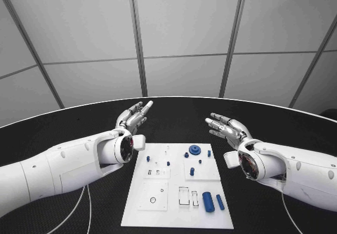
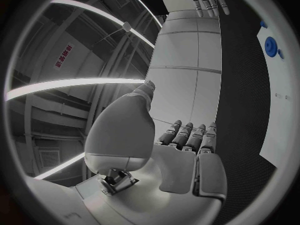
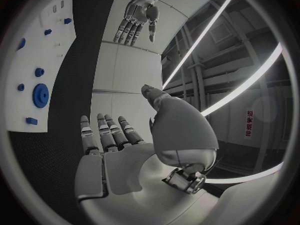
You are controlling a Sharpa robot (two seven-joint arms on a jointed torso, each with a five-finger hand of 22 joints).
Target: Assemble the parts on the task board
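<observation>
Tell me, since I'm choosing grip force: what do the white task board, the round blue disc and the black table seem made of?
White flat task board: likely rigid plastic, smooth and matte, with crisp cut-out recesses.
Round blue disc: probably moulded or printed plastic, with uniform colour and little shine; its texture is too small to judge.
Black table: dark matte surface with no reflections; whether it is a cloth covering or a coating is unclear.

Matt white task board point(image 1: 176, 214)

White task board point(image 1: 177, 214) flat mid-table — small blue parts point(image 1: 195, 150) scattered on it
</observation>
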